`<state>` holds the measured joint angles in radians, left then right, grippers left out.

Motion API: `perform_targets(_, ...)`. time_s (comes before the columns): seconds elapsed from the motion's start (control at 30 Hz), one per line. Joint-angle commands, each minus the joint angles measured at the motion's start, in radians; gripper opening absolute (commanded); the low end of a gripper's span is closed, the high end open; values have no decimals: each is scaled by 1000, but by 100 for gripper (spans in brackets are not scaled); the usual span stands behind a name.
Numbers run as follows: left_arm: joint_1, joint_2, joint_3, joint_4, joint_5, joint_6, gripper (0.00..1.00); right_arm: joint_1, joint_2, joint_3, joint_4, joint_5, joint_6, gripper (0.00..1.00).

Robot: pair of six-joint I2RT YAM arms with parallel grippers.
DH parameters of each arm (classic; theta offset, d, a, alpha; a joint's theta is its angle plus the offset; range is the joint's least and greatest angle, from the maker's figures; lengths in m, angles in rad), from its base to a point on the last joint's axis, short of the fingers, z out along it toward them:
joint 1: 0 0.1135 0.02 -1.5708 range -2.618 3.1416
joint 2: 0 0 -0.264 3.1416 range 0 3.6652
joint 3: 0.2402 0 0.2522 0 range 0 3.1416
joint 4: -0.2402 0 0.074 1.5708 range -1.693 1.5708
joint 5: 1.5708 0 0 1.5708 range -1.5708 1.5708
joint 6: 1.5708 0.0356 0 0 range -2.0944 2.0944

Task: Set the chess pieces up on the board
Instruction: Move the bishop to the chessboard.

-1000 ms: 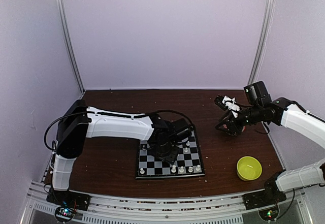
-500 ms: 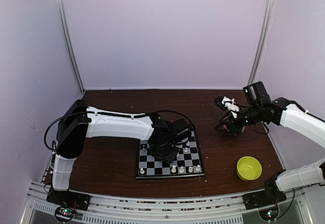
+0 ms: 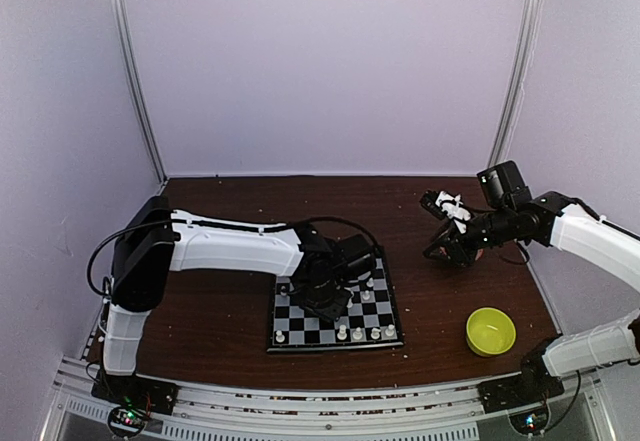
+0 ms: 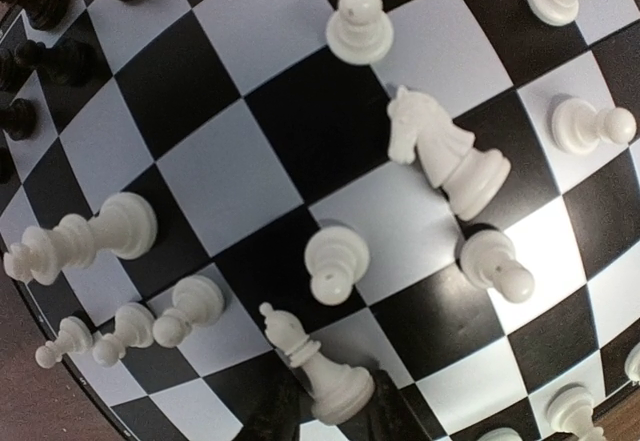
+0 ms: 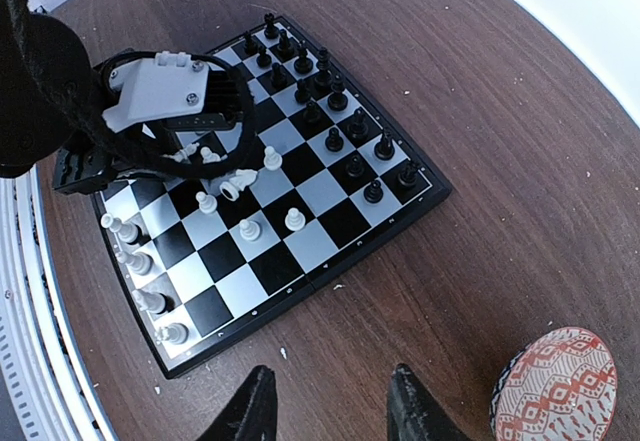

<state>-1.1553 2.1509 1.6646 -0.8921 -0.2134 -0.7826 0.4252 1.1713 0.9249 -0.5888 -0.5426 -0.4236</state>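
The board (image 3: 335,345) lies in front of the arms, with black chess pieces (image 5: 320,91) in two rows on its far side. White pieces (image 5: 140,261) stand along the near side. My left gripper (image 3: 330,296) is low over the board. In the left wrist view its gripper (image 4: 335,411) is shut on the base of a tilted white bishop (image 4: 310,361). A white knight (image 4: 445,156) lies on its side among loose pawns (image 4: 335,261). My right gripper (image 3: 447,241) hovers over bare table to the right of the board. The right gripper (image 5: 330,406) is open and holds nothing.
A yellow-green bowl (image 3: 491,331) sits at the front right. A red-patterned bowl (image 5: 560,386) is close to my right gripper. Pale crumbs (image 5: 285,353) dot the brown table around the board rim (image 5: 306,286). Walls enclose the table on three sides.
My right gripper has crept slightly left. My left arm stays in the same spot over the board.
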Motion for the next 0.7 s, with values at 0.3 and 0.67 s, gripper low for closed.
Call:
perform_targets(0.3,40,8,18,12,59,51,24,-6,10,19,-9,-7,-17,37)
perform_targets(0.67,51,7,-10,12,101,53,29,-6,14,21,-13,-5,-20,37)
